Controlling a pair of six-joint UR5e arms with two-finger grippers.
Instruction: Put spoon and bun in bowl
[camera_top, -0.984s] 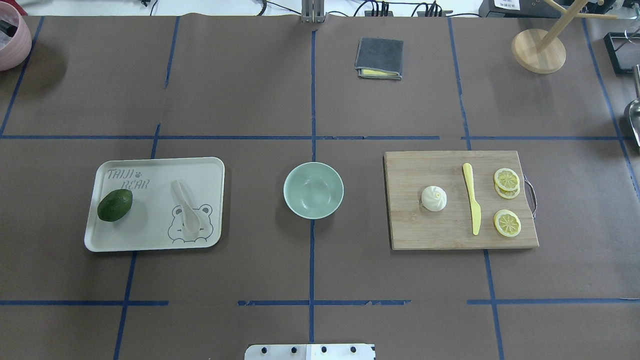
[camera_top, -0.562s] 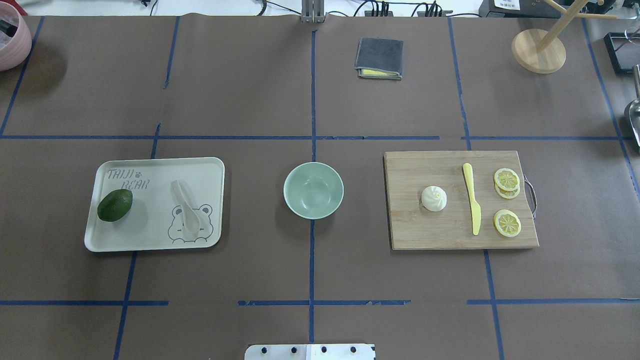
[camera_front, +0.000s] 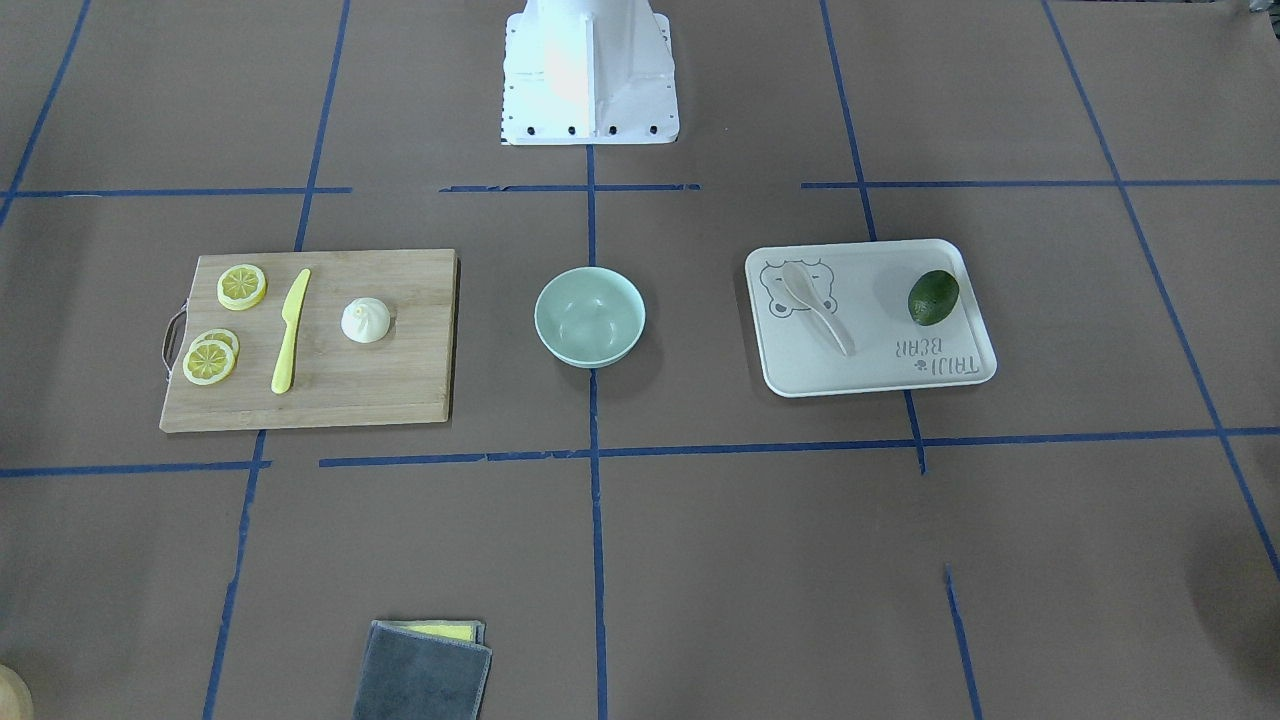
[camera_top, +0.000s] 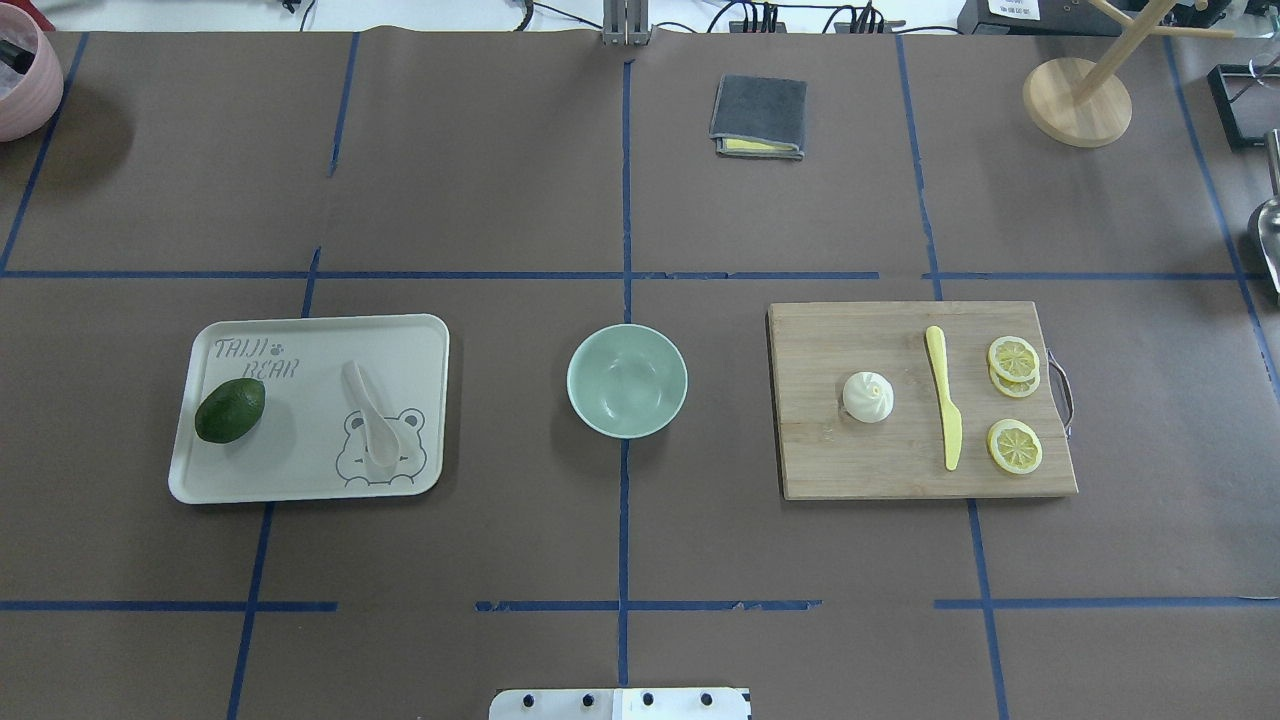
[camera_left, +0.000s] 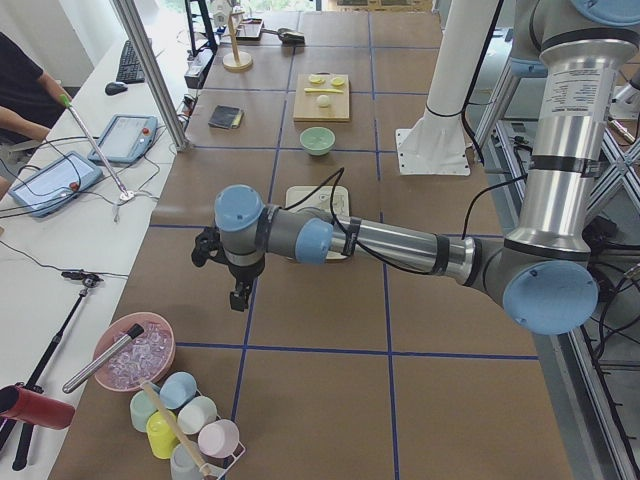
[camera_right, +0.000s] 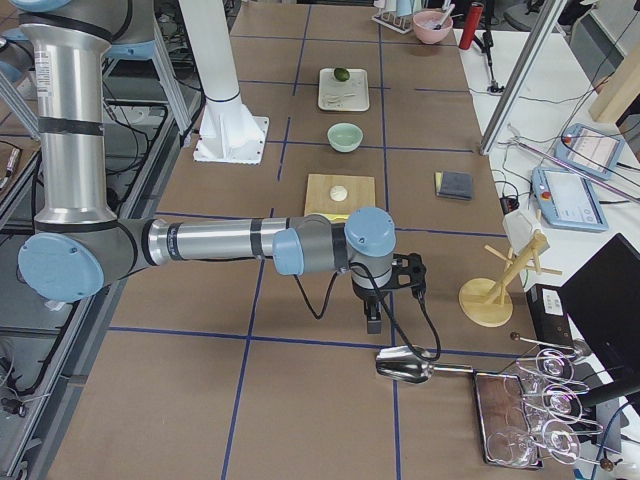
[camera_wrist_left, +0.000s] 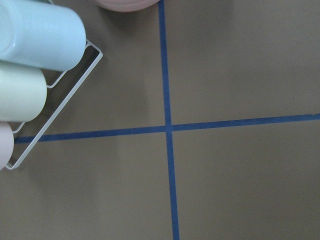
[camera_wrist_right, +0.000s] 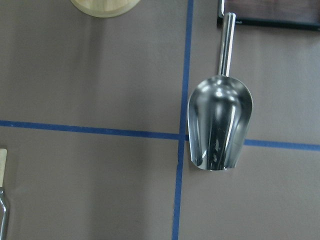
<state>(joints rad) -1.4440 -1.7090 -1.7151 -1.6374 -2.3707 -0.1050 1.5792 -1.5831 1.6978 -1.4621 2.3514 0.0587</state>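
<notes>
The off-white spoon (camera_top: 368, 413) lies on the bear tray (camera_top: 300, 480) at the left in the overhead view, at the right in the front view (camera_front: 815, 305). The white bun (camera_top: 868, 396) sits on the wooden board (camera_top: 850, 465) at the right in the overhead view. The empty mint-green bowl (camera_top: 627, 381) stands between them at the centre. Neither gripper shows in the overhead or front view. My left gripper (camera_left: 240, 297) hangs over the table's far left end and my right gripper (camera_right: 373, 322) over its far right end, both far from the task's things. I cannot tell whether either is open or shut.
An avocado (camera_top: 230, 410) lies on the tray. A yellow knife (camera_top: 943, 405) and lemon slices (camera_top: 1014, 446) lie on the board. A grey cloth (camera_top: 759, 116) and a wooden stand (camera_top: 1077, 100) are at the back. A metal scoop (camera_wrist_right: 220, 122) lies under the right wrist, a cup rack (camera_left: 185, 420) near the left.
</notes>
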